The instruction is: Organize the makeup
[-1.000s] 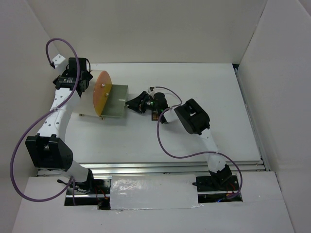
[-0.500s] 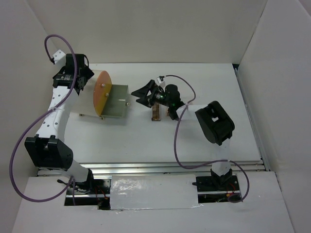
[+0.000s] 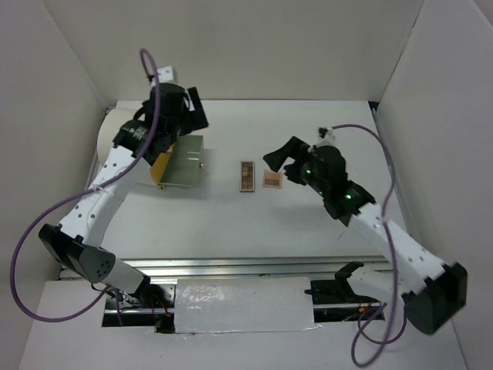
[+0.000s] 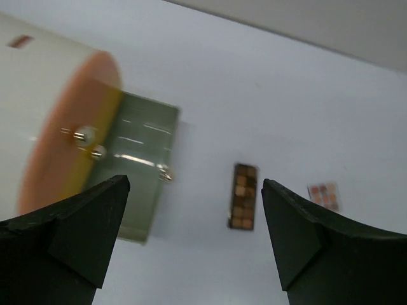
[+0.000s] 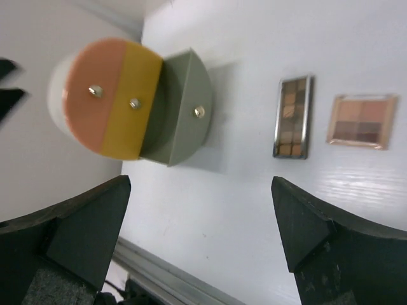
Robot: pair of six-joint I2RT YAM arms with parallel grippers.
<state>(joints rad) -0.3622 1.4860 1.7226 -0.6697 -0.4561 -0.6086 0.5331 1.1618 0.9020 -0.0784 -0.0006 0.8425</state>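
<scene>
- What changed: my right gripper (image 3: pixel 279 154) has backed off to the right since a second ago. Its jaws are now spread wide and empty. My left gripper (image 4: pixel 194 185), also wide open with nothing in it, has swung in over the organiser.
- Makeup: the narrow brown-toned eyeshadow palette (image 3: pixel 246 176) and the small square peach palette (image 3: pixel 272 179) lie flat side by side mid-table, not touching, no longer under my right arm.
- Around: the big white cylinder organiser with an orange-and-yellow front (image 5: pixel 114 95) sits left of them. Its grey-green drawer (image 3: pixel 185 162) is pulled out toward the brown palette, with a gap between.
- Room: bare white table (image 3: pixel 231 223) on the near side, white walls (image 3: pixel 431 116) at left, back and right.
</scene>
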